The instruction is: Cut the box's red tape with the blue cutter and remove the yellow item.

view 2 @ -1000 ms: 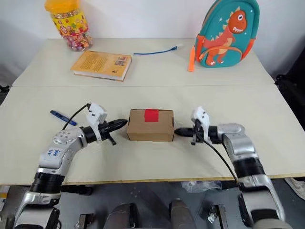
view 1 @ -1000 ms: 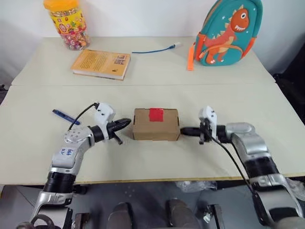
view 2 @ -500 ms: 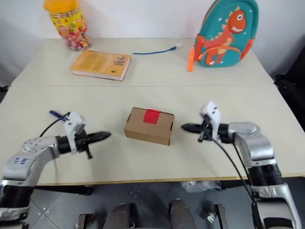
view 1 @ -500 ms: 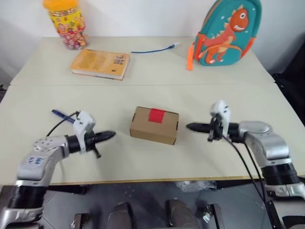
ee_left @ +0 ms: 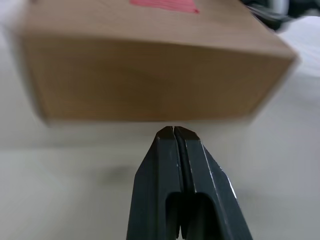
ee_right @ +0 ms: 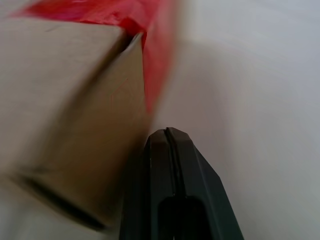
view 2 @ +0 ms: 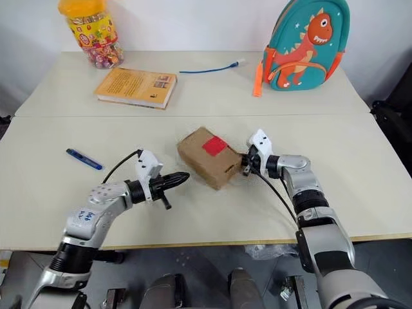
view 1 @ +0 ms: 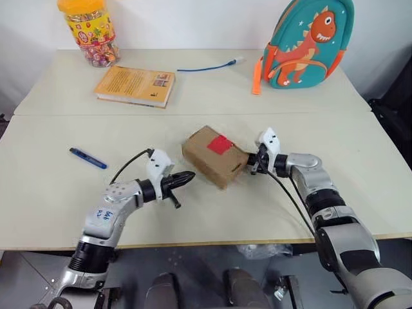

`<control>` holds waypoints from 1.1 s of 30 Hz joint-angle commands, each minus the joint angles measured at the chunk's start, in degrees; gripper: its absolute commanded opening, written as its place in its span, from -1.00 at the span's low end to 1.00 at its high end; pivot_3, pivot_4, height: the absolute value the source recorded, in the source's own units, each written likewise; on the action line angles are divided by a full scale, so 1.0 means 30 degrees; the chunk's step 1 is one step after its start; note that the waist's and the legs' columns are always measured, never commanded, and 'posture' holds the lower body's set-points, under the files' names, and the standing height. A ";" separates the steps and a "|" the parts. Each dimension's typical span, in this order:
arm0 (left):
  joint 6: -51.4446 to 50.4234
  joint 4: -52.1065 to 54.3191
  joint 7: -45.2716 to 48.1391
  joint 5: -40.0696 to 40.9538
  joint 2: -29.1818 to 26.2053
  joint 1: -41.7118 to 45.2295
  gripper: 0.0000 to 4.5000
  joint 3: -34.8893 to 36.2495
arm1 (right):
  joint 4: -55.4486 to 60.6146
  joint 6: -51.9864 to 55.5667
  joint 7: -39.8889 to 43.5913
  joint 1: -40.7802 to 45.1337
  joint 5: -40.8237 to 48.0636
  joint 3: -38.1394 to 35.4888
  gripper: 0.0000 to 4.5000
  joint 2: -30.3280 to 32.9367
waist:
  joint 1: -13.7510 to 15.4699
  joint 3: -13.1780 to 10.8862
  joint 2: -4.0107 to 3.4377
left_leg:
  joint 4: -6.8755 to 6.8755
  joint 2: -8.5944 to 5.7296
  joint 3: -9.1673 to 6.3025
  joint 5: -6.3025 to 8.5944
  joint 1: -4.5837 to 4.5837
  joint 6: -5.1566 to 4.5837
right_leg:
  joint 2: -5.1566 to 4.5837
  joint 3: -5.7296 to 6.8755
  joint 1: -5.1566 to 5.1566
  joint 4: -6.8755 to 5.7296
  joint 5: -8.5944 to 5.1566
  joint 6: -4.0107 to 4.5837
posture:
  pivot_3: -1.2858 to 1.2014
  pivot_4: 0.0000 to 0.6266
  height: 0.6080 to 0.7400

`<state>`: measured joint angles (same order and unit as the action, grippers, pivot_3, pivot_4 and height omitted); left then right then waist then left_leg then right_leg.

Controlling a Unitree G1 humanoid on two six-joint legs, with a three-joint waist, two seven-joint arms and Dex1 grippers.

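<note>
Nearest to us, the left gripper hovers low over the pale beige table, its 2 black fingers pressed together with nothing between them, and the tip points at the near side of the small brown cardboard box, just beside it. In the left wrist view we see this closed tip just short of the plain side wall of the box. The box lies flat in the middle of the table, turned at an angle to the table edge, and the square patch of red tape sits on its top face. On the right end of the box, the right gripper has its 2 fingers shut as well, holding nothing, and the tip appears to touch the box. The slim blue pen-shaped cutter lies on the table to the left, well apart from both grippers. Further back we see an orange-yellow book, a thin blue cable, a yellow-lidded candy jar and a teal dinosaur backpack.
</note>
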<state>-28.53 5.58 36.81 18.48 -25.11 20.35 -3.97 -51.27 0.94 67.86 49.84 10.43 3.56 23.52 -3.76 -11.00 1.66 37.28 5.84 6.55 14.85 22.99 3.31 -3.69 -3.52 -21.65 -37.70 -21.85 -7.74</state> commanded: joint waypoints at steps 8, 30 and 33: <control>0.0132 0.0751 0.0643 -0.0316 0.0682 -0.0109 -0.99 -0.1245 | 0.5408 0.2692 0.1092 -0.2139 0.0086 -0.0175 -1.00 0.2064 | 0.0138 0.0000 -0.0001 | 0.0048 -0.0005 0.0001 0.0001 -0.0001 0.0001 | -0.0001 -0.0010 0.0007 -0.0022 0.0001 0.0001 | 0.03 -0.52 1.00; 0.0431 0.2175 0.0644 -0.0267 0.0501 -0.1287 -0.99 -0.0130 | 0.2044 -0.1022 -0.2700 -0.0077 -0.1643 -0.0185 -1.00 0.1177 | -0.0060 -0.0004 -0.0010 | 0.0023 -0.0004 0.0021 -0.0004 -0.0033 0.0010 | 0.0000 -0.0033 0.0012 -0.0017 0.0002 0.0004 | 0.03 -0.52 1.00; 0.1842 0.0583 -0.0565 -0.1319 0.1253 -0.0457 -0.99 0.0011 | 0.0019 -0.2618 -0.3159 0.0994 -0.1866 -0.0081 -1.00 0.0101 | -0.0139 -0.0003 -0.0011 | 0.0021 -0.0003 0.0019 -0.0004 -0.0035 0.0010 | 0.0003 -0.0031 0.0016 -0.0016 0.0002 0.0003 | 0.03 -0.52 1.00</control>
<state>-25.80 8.78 37.13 15.76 -22.59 17.54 -4.52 -48.96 -3.70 59.15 51.16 4.93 4.05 25.07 -4.18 -11.01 1.62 37.34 5.83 6.61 14.84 22.88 3.34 -3.69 -3.61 -21.60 -37.75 -21.84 -7.73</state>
